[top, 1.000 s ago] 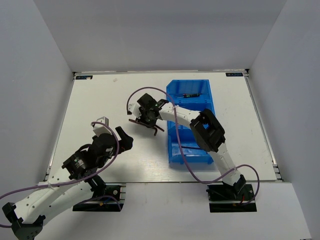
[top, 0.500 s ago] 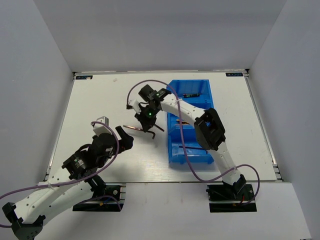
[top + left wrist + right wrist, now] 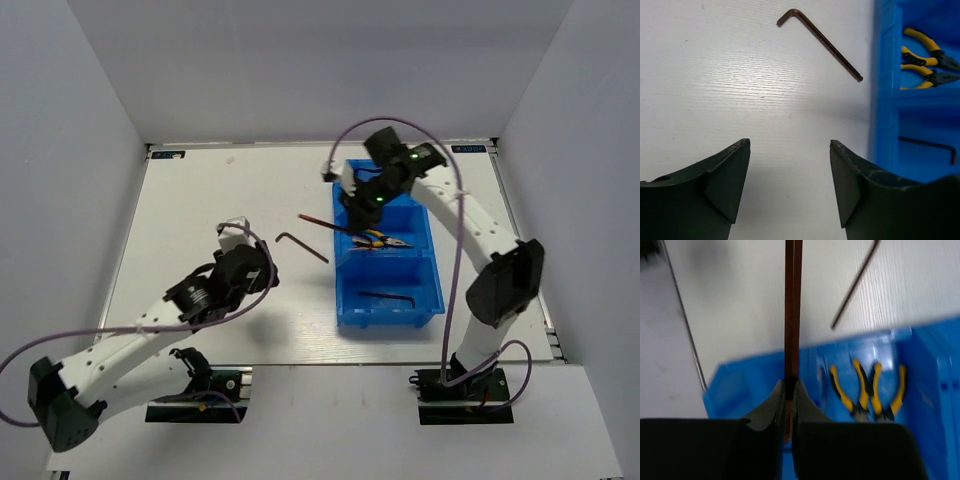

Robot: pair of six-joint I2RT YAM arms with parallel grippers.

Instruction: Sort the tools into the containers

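The blue bins (image 3: 432, 262) stand right of centre, three compartments in a row. Two yellow-handled pliers (image 3: 380, 240) lie in the middle compartment, and a dark hex key (image 3: 390, 297) lies in the near one. My right gripper (image 3: 355, 215) is shut on a reddish-brown hex key (image 3: 790, 315) above the bins' left wall, its shaft pointing left (image 3: 318, 221). Another hex key (image 3: 300, 245) lies on the table left of the bins. My left gripper (image 3: 790, 145) is open and empty just short of that key (image 3: 820, 42). The screwdrivers are hidden.
The white table (image 3: 200, 200) ends at walls on the left, back and right. The right arm (image 3: 480, 230) arches over the bins' far compartment and right side. The left arm (image 3: 140, 340) lies along the near left. The bins' left wall (image 3: 885, 75) is close to my left gripper.
The right gripper has lifted a hex key from the table left of the bins and swung it right, over the bins' left wall. The left gripper has moved forward towards the other hex key.
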